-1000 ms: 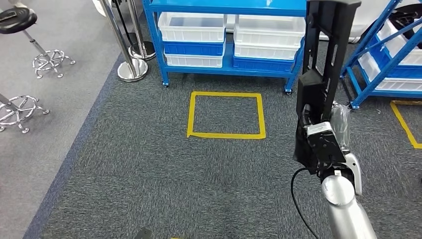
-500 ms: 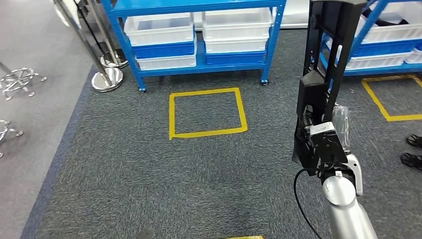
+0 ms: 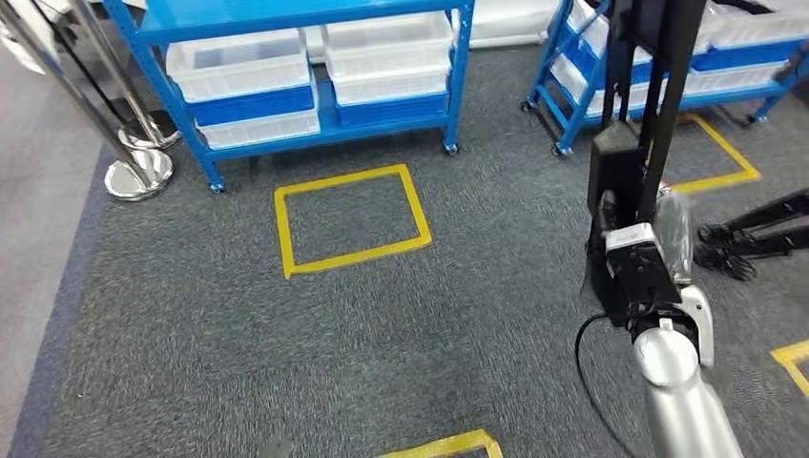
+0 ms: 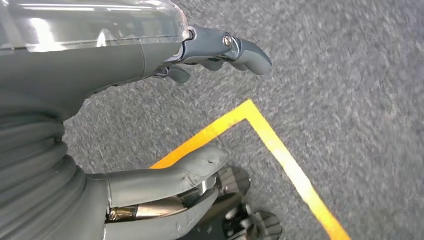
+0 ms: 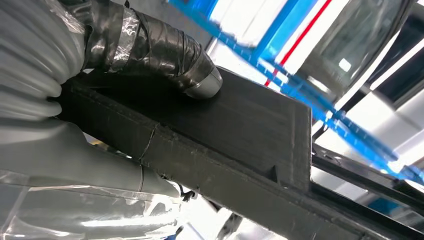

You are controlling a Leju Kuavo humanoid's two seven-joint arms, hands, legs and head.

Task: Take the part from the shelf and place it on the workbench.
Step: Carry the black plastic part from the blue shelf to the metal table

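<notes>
My right hand (image 3: 641,275) grips the long black part (image 3: 618,164) and holds it upright in front of me, at the right of the head view. The part rises past the top of that picture, with a blocky lower section and two slim bars above. In the right wrist view the taped thumb (image 5: 150,50) presses on the part's flat black face (image 5: 240,125). My left hand (image 4: 115,65) hangs over grey carpet with its fingers apart and nothing in it.
A blue shelf (image 3: 458,57) with white and blue bins stands ahead, and a second blue rack (image 3: 582,76) stands to its right. Yellow tape squares (image 3: 348,218) mark the carpet. Steel posts (image 3: 134,172) stand far left. A black legged object (image 3: 754,239) lies at the right.
The camera has turned right, so the shelf and the taped square have slid left and the second rack has come more fully into sight. My right hand still holds the part upright.
</notes>
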